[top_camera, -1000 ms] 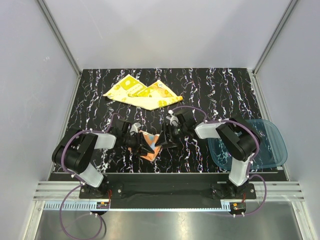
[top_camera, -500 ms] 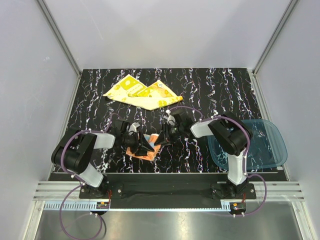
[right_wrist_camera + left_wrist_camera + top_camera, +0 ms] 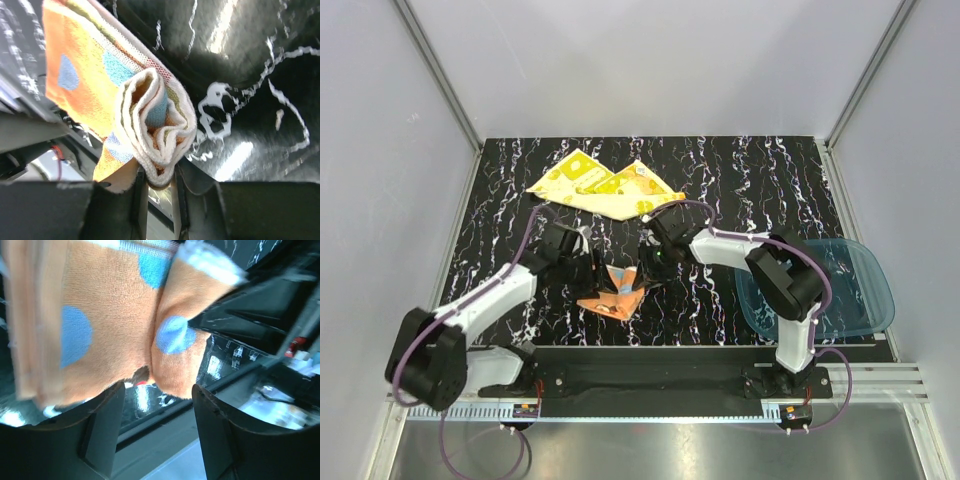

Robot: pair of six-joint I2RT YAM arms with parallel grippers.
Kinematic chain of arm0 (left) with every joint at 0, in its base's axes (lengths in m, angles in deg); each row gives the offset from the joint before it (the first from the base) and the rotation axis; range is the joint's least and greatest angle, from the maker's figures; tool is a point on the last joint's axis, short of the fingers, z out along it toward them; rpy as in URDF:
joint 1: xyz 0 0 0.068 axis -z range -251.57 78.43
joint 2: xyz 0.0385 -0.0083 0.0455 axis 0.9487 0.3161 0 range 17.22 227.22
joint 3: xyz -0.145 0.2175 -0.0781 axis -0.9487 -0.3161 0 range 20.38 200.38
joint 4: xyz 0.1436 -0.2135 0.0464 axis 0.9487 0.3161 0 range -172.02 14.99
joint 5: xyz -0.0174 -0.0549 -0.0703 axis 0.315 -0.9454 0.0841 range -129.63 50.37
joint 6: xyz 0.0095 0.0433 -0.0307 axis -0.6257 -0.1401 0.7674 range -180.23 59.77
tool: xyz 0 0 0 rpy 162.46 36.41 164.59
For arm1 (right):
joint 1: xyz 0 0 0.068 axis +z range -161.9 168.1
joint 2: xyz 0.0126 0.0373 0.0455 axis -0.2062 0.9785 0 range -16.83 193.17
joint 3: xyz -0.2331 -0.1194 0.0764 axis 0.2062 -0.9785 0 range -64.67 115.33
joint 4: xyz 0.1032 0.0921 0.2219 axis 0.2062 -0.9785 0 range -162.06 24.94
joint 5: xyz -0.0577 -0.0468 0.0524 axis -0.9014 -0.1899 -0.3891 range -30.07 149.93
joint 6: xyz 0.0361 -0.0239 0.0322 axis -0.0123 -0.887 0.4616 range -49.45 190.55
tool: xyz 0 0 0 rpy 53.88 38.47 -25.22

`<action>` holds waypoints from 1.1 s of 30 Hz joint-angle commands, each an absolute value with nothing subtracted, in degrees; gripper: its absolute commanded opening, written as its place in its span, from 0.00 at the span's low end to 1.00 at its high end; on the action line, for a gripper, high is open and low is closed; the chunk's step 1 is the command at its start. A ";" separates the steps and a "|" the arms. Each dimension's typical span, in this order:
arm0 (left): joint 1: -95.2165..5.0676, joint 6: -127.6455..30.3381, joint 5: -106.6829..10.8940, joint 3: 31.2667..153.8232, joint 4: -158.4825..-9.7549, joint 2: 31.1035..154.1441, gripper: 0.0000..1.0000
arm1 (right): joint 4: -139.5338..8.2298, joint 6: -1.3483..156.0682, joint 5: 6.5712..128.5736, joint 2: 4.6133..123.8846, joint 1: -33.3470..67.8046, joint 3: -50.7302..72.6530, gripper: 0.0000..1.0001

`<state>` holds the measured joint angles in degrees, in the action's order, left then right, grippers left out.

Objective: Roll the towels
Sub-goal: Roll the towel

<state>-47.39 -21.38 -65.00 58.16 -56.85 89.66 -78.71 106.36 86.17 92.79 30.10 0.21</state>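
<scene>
Down on the marbled table (image 3: 740,180), the yellow towel (image 3: 605,188) lies flat at the far side, well apart from the action. The orange towel (image 3: 612,297) sits bunched near the front, its roll seemingly running front to back. The right gripper (image 3: 159,187) is clenched on the rolled end, while the left gripper (image 3: 157,405) gapes, grasping nothing, cloth just ahead

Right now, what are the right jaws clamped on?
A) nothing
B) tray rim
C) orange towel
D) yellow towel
C: the right wrist view shows the right jaws pinching a rolled edge of the orange towel, while the yellow towel lies apart at the far side of the table.
</scene>
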 commanded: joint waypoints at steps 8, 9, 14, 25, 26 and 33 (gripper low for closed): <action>-28.78 -25.34 -36.92 63.27 -50.72 75.67 0.63 | -101.51 103.68 74.18 94.79 34.94 13.80 0.23; -27.55 -25.34 -35.52 63.01 -51.33 75.84 0.63 | -102.23 103.85 73.73 95.14 34.95 14.42 0.23; -18.50 -24.90 -30.15 63.26 -54.06 78.73 0.63 | -105.39 104.21 73.29 96.63 35.30 18.46 0.23; -12.25 -24.55 -24.61 65.64 -58.37 90.07 0.63 | -106.37 104.38 75.13 99.97 36.09 21.99 0.20; -12.25 -24.55 -23.82 65.38 -58.72 91.30 0.63 | -106.28 104.38 75.40 99.97 36.09 21.99 0.20; -12.07 -24.73 -23.37 63.01 -61.45 95.08 0.63 | -106.19 104.21 76.10 100.68 36.09 22.86 0.20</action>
